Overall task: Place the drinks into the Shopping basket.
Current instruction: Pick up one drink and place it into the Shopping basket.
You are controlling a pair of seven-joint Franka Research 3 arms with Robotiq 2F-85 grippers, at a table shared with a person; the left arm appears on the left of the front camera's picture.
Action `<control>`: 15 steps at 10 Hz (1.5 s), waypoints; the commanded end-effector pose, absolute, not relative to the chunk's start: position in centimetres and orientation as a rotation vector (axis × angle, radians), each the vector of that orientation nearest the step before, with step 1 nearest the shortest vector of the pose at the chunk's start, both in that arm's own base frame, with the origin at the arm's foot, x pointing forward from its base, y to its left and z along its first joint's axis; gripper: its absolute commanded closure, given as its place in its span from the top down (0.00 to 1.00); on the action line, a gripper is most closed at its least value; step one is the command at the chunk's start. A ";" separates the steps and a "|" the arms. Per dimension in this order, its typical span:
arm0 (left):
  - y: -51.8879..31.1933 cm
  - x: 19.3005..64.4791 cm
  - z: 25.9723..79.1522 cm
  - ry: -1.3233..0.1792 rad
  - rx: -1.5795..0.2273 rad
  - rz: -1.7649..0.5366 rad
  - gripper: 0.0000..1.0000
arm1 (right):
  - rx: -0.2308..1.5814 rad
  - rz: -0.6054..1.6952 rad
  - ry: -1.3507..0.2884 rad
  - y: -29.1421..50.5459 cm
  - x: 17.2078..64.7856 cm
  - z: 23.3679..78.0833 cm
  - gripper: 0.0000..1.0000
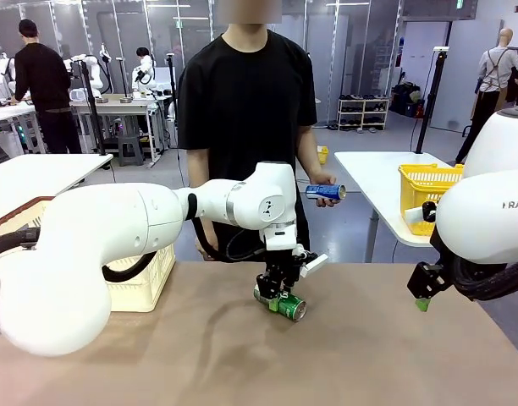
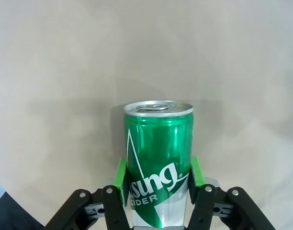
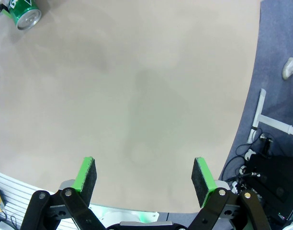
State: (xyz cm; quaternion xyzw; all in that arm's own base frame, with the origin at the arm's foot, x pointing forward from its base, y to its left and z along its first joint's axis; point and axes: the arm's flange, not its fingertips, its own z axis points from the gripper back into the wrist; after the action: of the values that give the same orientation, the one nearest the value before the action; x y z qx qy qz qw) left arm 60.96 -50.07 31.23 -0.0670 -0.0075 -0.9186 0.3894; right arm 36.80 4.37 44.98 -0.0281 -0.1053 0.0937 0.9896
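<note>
While my left gripper [image 1: 278, 296] pinches the green can [image 2: 158, 143] mid-frame, I'd lift it level toward the basket [image 1: 151, 283] at left; right gripper [image 3: 146, 179] gapes empty.

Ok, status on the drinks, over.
Left gripper shut on green can, lying sideways. Right gripper open, empty. Person's hand holds blue can. Shopping basket at left.

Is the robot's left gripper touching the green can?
Touching. The left wrist view shows the left gripper shut on the green can, its green pads pressed against both sides of it.
</note>
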 end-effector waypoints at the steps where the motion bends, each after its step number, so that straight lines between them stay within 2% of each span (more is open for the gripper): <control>1: -51.4 62.0 34.0 -0.030 -0.156 -2.312 0.00 | -0.059 0.192 -0.212 4.3 36.8 45.1 1.00; 5: -50.5 61.1 40.5 -0.032 -0.106 -2.306 0.00 | -0.059 0.192 -0.212 4.3 36.8 45.1 1.00; 11: -45.9 58.2 55.0 -0.157 0.096 -2.149 0.00 | -0.059 0.192 -0.212 4.3 36.8 45.1 1.00; 15: -39.4 55.8 57.8 -0.194 0.115 -2.026 0.00 | -0.059 0.192 -0.212 4.3 36.8 45.1 1.00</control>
State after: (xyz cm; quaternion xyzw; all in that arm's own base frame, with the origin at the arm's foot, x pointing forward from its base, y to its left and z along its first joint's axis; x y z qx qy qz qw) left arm 58.87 -42.25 59.42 0.0499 -0.0836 -0.8596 0.5016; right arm 36.80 4.37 44.97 -0.0281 -0.1051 0.0937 0.9896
